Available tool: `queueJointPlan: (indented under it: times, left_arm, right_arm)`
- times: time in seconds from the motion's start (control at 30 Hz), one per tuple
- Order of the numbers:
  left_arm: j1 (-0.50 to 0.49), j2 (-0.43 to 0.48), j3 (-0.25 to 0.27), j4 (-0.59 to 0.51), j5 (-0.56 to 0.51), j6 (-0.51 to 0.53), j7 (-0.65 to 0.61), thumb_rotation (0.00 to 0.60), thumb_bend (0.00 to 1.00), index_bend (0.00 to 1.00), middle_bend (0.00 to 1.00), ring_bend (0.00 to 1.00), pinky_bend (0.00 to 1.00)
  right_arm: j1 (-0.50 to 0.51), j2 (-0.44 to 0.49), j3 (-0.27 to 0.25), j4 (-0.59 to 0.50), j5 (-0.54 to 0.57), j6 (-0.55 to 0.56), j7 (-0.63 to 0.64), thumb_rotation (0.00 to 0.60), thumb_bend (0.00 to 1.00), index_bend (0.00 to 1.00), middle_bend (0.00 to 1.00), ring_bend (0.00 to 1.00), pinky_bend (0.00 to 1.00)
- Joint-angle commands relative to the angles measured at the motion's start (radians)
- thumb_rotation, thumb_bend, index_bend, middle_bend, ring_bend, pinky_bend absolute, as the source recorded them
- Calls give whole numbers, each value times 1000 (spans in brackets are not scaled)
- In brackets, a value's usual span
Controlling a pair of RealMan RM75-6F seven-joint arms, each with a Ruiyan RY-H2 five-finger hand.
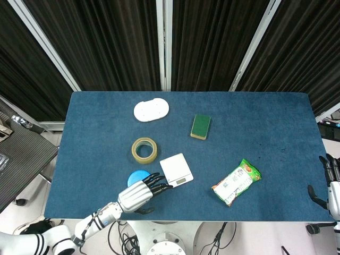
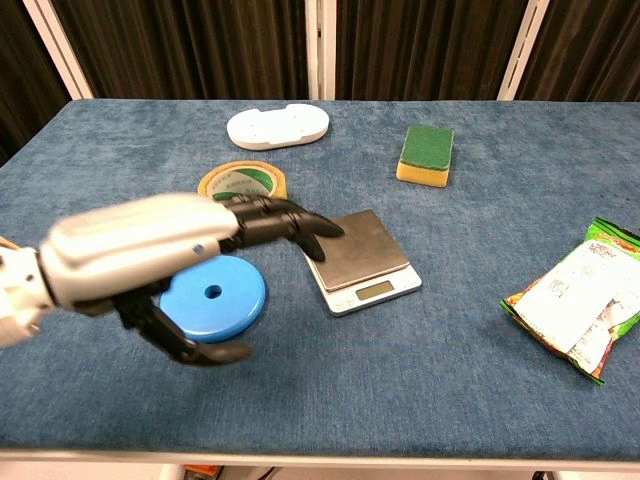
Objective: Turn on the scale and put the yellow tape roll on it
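The small silver scale (image 1: pixel 176 169) (image 2: pixel 361 262) sits near the table's front centre, its display strip toward the front. The yellow tape roll (image 1: pixel 144 150) (image 2: pixel 243 183) lies flat just behind and left of it. My left hand (image 1: pixel 142 193) (image 2: pixel 170 255) hovers at the scale's front left corner, fingers stretched forward and apart with dark fingertips (image 2: pixel 318 228) over the scale's left edge, thumb hanging below; it holds nothing. My right hand (image 1: pixel 331 183) shows only at the far right edge of the head view, off the table, fingers spread.
A blue disc (image 1: pixel 137 176) (image 2: pixel 213 296) lies under my left hand. A white oval case (image 1: pixel 151 110) (image 2: pixel 278 125) sits at the back, a green and yellow sponge (image 1: pixel 201 126) (image 2: pixel 426 154) right of it, and a snack packet (image 1: pixel 237 183) (image 2: pixel 582 310) at the front right.
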Motion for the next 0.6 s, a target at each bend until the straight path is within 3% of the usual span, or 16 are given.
queueJointPlan:
  times: [0.03,0.6]
  left_arm:
    - [-26,-47,12,54,-2,-9,-33,600,343,50,186,0,17]
    - [-91,-160,22,226,-35,-7,-85,600,446,40,184,0,15]
  right_arm:
    - [-1,-3,0,8,1,-2,6,600,273,0,0,0,0]
    - [6,-12,9,28,24,-34,13,600,275,0,0,0,0]
